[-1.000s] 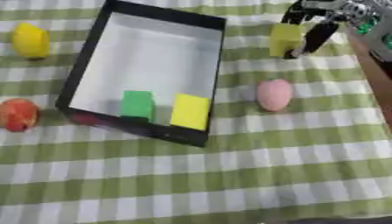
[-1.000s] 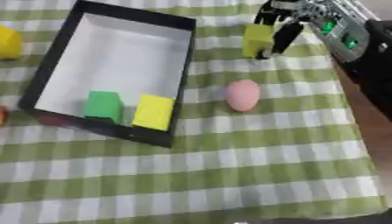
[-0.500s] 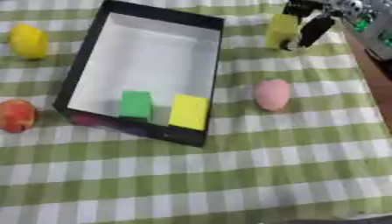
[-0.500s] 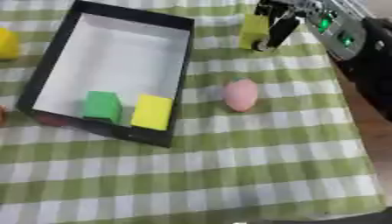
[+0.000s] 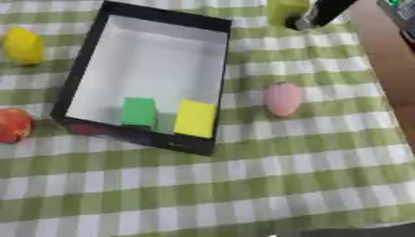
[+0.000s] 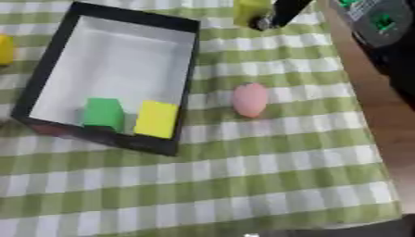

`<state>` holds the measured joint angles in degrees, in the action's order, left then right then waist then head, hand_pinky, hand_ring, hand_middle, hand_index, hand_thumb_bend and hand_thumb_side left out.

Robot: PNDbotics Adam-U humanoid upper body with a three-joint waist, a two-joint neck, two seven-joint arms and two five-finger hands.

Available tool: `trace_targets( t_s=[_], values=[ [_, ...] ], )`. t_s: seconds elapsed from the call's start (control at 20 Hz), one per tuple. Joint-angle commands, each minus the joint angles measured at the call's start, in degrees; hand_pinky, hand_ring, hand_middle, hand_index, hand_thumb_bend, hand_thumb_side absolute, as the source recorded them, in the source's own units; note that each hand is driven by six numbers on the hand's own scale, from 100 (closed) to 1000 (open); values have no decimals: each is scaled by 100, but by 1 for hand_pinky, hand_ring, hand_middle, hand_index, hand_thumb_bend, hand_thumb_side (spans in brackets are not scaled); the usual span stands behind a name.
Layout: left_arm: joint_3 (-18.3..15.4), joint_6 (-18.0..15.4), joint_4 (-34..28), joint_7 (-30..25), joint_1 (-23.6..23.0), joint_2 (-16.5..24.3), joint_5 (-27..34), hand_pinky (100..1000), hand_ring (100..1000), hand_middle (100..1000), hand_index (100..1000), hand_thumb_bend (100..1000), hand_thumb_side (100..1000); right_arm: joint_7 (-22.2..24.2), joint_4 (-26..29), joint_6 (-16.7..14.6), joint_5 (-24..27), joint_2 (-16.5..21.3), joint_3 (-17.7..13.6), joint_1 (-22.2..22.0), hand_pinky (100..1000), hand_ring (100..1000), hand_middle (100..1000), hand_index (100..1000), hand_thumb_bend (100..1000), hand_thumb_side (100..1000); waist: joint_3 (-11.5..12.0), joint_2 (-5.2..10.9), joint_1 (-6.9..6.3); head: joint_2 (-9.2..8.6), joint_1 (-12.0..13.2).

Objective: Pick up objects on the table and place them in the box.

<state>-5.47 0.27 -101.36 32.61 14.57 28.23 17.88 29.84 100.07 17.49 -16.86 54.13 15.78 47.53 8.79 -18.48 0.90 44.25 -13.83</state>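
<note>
A black box with a white floor (image 5: 154, 55) lies on the green checked cloth, holding a green block (image 5: 139, 111) and a yellow block (image 5: 196, 118) at its near end. My right hand (image 5: 320, 11) is at the top edge, its fingers closed on a yellow-green block (image 5: 285, 10) lifted just right of the box's far corner. A pink egg-shaped object (image 5: 283, 98) lies on the cloth right of the box. A yellow lemon-like fruit (image 5: 23, 45) and a red apple-like fruit (image 5: 14, 125) lie left of the box. My left hand shows in no view.
The table's right edge runs along a brown floor (image 5: 389, 69). My right arm's black body with green lights (image 6: 377, 23) fills the upper right corner. Bare checked cloth (image 5: 243, 185) spreads across the near half.
My right hand has lifted the yellow-green block upward and away toward the top edge. The camera has shifted a little; the other objects lie as before.
</note>
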Motion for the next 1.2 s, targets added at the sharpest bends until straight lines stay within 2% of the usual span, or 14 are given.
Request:
trace_targets(
  t_s=[0.05,0.2,0.3,0.5,0.65,1.0,1.2],
  values=[
    [-56,-4,-78,9,6,197,-37,766,736,735,882,816,653,173,871,161,176,201,24,313,799,628,360,490,343,100,-20,283,5,-13,-22],
    [-50,2,-70,7,-4,211,-42,765,736,736,882,817,652,558,1216,260,195,-118,294,783,799,629,367,497,343,100,-49,341,11,-13,-37],
    [-43,4,-68,2,-5,213,-46,765,736,736,882,818,652,828,1179,303,119,-457,501,1129,798,628,368,498,341,100,-62,376,9,-13,-29],
    [-39,3,-68,5,-2,210,-52,765,736,736,882,821,651,1224,800,250,-163,-1182,870,1643,797,628,371,500,340,100,-45,426,15,-13,16],
    [-35,2,-67,6,5,205,-43,765,736,736,881,824,650,1407,392,88,-510,-1757,1119,1909,796,629,374,502,343,100,-15,449,24,-13,41],
    [-27,-13,-60,4,37,197,0,763,735,735,880,829,648,1664,-838,-485,-1404,-2886,1637,2100,789,629,382,507,359,100,63,480,60,-13,-20],
    [-21,-14,-69,-2,62,187,4,763,734,734,880,831,648,1503,-1689,-820,-1899,-3314,1701,1942,786,626,379,504,354,100,132,465,70,-13,-51]
  ],
)
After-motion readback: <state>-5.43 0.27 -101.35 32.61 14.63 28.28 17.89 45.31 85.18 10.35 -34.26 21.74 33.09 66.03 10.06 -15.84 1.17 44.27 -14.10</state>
